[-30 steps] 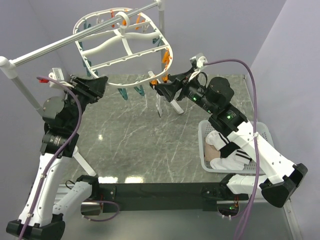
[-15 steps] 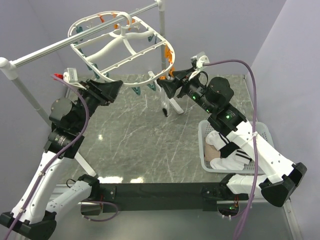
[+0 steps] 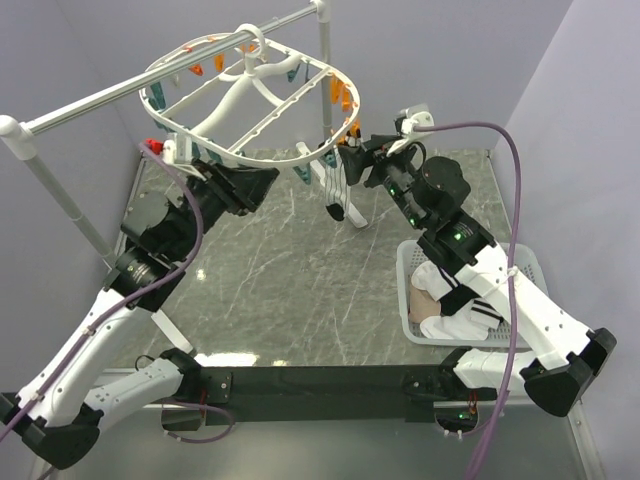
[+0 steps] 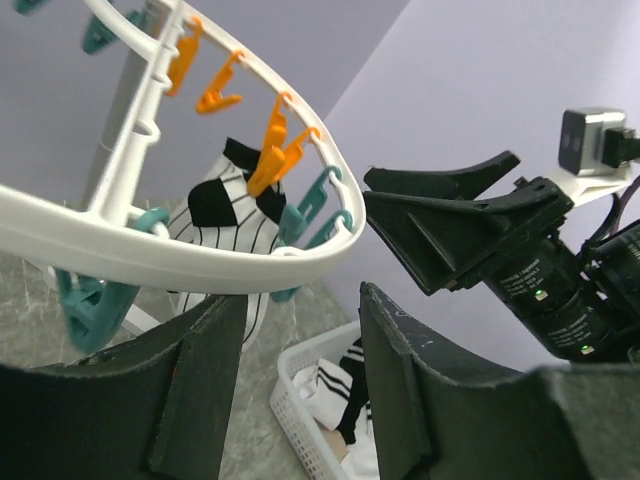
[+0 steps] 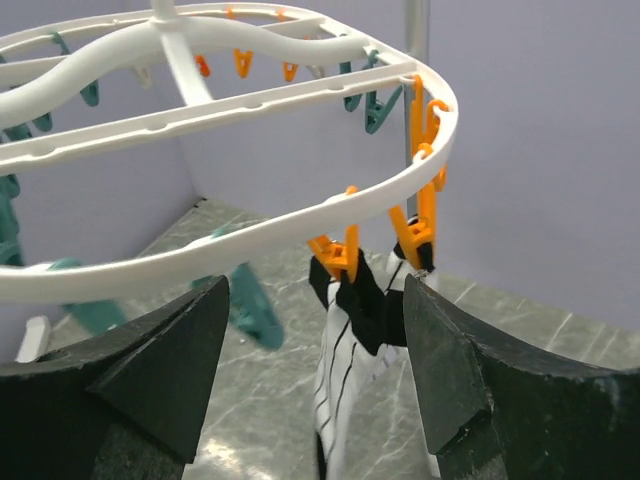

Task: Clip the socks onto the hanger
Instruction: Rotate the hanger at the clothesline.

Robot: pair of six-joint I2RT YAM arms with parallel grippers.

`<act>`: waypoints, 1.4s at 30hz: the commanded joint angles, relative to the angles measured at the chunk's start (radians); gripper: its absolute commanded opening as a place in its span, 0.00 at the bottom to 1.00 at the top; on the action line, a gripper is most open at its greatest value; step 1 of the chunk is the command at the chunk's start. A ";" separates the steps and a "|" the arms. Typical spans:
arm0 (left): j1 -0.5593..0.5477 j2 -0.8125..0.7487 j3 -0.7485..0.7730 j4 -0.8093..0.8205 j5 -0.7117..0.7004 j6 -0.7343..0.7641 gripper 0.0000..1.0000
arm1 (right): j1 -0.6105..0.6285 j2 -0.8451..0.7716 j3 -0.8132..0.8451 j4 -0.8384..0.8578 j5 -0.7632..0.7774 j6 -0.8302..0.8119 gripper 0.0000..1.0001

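Note:
The white oval hanger (image 3: 270,110) hangs from the rail by its hook, with orange and teal clips round its rim. A black-and-white striped sock (image 3: 335,192) hangs from two orange clips (image 5: 350,255) at its right front. It also shows in the left wrist view (image 4: 225,215) and the right wrist view (image 5: 355,350). My left gripper (image 3: 252,185) is open and empty just under the hanger's front rim (image 4: 200,260). My right gripper (image 3: 352,160) is open and empty, facing the sock from close by. More socks (image 3: 455,310) lie in the basket.
A white lattice basket (image 3: 405,268) stands at the right on the marble table, also seen in the left wrist view (image 4: 290,420). A silver rail (image 3: 100,95) on white-jointed posts crosses the back. A vertical post (image 3: 324,70) stands behind the hanger.
My left arm has swung right, up to the hanger's front rim. The hanger has swung right and tilted. My right gripper has moved a little to the right, close to the hanging sock.

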 commanded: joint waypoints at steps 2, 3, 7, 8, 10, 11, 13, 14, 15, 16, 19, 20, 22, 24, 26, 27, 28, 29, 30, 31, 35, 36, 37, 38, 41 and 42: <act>-0.052 0.033 0.062 0.019 -0.039 0.080 0.55 | 0.005 -0.073 -0.048 0.107 -0.148 -0.162 0.77; -0.066 0.035 0.068 0.013 -0.048 0.088 0.55 | 0.005 -0.073 -0.055 0.109 -0.180 -0.192 0.77; -0.092 0.047 0.071 0.009 -0.049 0.108 0.56 | 0.006 -0.064 -0.053 0.094 -0.280 -0.295 0.77; -0.097 0.050 0.071 0.009 -0.048 0.111 0.56 | 0.008 -0.065 -0.055 0.098 -0.282 -0.295 0.77; -0.111 0.055 0.071 0.018 -0.092 0.114 0.56 | 0.006 -0.064 -0.061 0.117 -0.306 -0.295 0.77; -0.115 0.061 0.071 0.024 -0.095 0.116 0.56 | 0.008 -0.068 -0.065 0.126 -0.320 -0.296 0.77; -0.127 0.079 0.077 0.032 -0.102 0.128 0.56 | 0.014 -0.077 -0.076 0.147 -0.375 -0.313 0.77; -0.130 0.085 0.080 0.029 -0.103 0.132 0.56 | 0.014 -0.077 -0.081 0.169 -0.392 -0.322 0.77; -0.137 0.092 0.092 0.024 -0.103 0.137 0.56 | 0.016 -0.081 -0.088 0.179 -0.409 -0.332 0.77; -0.140 0.098 0.099 0.016 -0.106 0.143 0.56 | 0.020 -0.076 -0.088 0.184 -0.444 -0.359 0.77; -0.140 0.079 0.106 -0.040 -0.134 0.146 0.57 | 0.026 -0.052 -0.065 0.167 -0.503 -0.413 0.77; -0.141 0.070 0.106 -0.056 -0.170 0.146 0.57 | 0.032 -0.044 -0.058 0.158 -0.509 -0.448 0.77; -0.140 0.043 0.106 -0.111 -0.200 0.145 0.59 | 0.043 -0.027 -0.036 0.147 -0.497 -0.480 0.77; -0.141 0.023 0.112 -0.169 -0.210 0.145 0.64 | 0.065 -0.019 -0.021 0.146 -0.492 -0.499 0.77; -0.141 0.004 0.134 -0.223 -0.217 0.161 0.67 | 0.080 -0.018 -0.007 0.144 -0.483 -0.520 0.77; -0.141 0.001 0.141 -0.287 -0.232 0.181 0.71 | 0.097 -0.016 -0.001 0.138 -0.486 -0.528 0.77; -0.140 -0.003 0.149 -0.319 -0.240 0.191 0.73 | 0.103 -0.009 0.007 0.129 -0.487 -0.543 0.77; -0.140 -0.010 0.164 -0.349 -0.252 0.198 0.76 | 0.114 -0.007 0.022 0.114 -0.492 -0.552 0.77; -0.140 -0.014 0.172 -0.413 -0.282 0.207 0.79 | 0.135 -0.002 0.027 0.106 -0.495 -0.562 0.77; -0.140 -0.032 0.180 -0.436 -0.307 0.209 0.80 | 0.146 0.001 0.031 0.101 -0.495 -0.581 0.77; -0.140 -0.109 0.203 -0.504 -0.448 0.186 0.84 | 0.210 0.031 0.060 0.091 -0.440 -0.640 0.77; -0.140 -0.126 0.207 -0.510 -0.483 0.174 0.86 | 0.224 0.053 0.071 0.084 -0.425 -0.655 0.77; -0.140 -0.151 0.212 -0.519 -0.547 0.171 0.86 | 0.250 0.065 0.083 0.081 -0.408 -0.677 0.77; -0.140 -0.160 0.218 -0.522 -0.586 0.168 0.87 | 0.261 0.079 0.109 0.077 -0.394 -0.684 0.77; -0.140 -0.177 0.220 -0.512 -0.703 0.157 0.87 | 0.278 0.136 0.164 0.054 -0.378 -0.700 0.77; -0.138 -0.177 0.217 -0.499 -0.723 0.154 0.87 | 0.278 0.159 0.177 0.048 -0.386 -0.709 0.77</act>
